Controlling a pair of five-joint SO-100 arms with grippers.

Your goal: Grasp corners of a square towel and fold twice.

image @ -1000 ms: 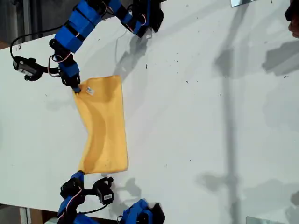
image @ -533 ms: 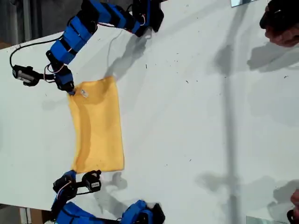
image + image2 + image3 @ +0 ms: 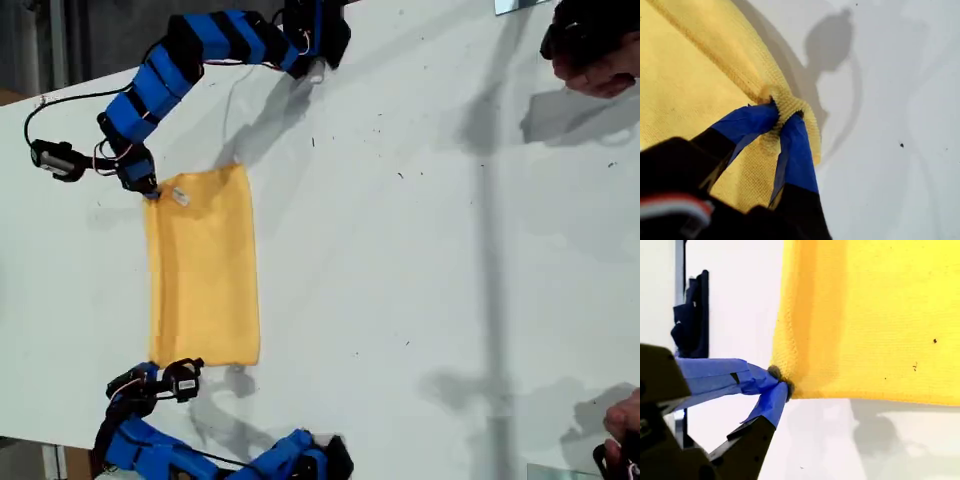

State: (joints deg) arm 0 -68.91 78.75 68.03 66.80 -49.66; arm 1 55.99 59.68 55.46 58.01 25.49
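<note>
Both claws pinched corners of the folded towel (image 3: 203, 268) on the white table (image 3: 430, 250): my first gripper (image 3: 778, 117) and my second gripper (image 3: 777, 385) each clamped one.

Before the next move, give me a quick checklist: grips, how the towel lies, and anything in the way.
1. My first gripper pinches a towel corner: ok, the cloth is bunched between its jaws.
2. My second gripper pinches a corner: ok, the jaws are closed on the hem.
3. Towel folded once: ok, it lies as a narrow rectangle.
4. Towel flat between the grippers: ok, no big wrinkles in the exterior view.
5. Table clear beyond the towel: ok.
6. Person's hand away from the towel: ok, it is at the exterior view's far upper right.
</note>
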